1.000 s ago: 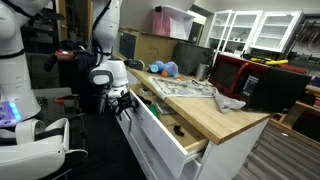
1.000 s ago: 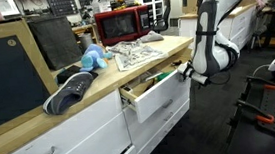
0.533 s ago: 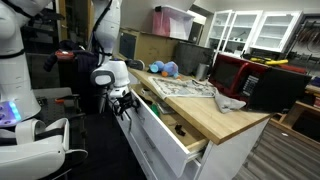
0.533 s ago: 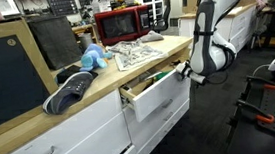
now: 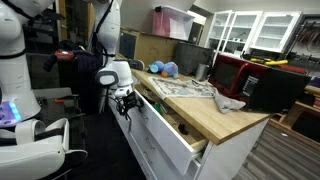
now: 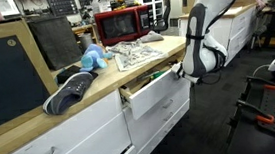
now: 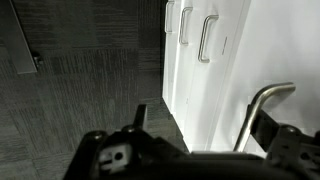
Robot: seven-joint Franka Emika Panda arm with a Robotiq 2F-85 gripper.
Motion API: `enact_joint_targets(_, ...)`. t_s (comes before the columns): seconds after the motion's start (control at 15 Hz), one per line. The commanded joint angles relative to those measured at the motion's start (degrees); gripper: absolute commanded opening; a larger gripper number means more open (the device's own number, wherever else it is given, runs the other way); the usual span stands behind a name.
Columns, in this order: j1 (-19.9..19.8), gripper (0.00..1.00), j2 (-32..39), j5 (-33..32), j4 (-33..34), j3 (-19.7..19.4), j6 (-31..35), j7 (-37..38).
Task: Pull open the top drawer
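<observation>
We see claw [image 5: 127,104] open, at front end of drawer [image 5: 168,142]; drawer stands pulled out, handle [image 7: 258,101] just beside one finger.

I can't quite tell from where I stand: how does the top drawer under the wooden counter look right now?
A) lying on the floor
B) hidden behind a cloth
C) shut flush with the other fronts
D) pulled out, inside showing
D: in both exterior views the top drawer juts out from under the countertop, with its pale inside open to view.
</observation>
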Motion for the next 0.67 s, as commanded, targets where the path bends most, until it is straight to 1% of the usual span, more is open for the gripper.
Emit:
enact_joint_targets(0.0, 3.4, 1.0, -2.4, 2.7, 0.4, -1.6, 0.0, -2.9)
enact_joint_targets(0.2, 4.8, 1.0, -4.7, 3.2, -0.4, -1.8, 0.0, -3.0)
enact_joint_targets(0.27, 6.0, 1.0, -5.9, 0.0, -1.3, -3.2, 0.0, 0.5)
enact_joint_targets(0.6, 9.3, 1.0, -13.3, -1.0, -4.7, -5.1, -0.1, 0.6)
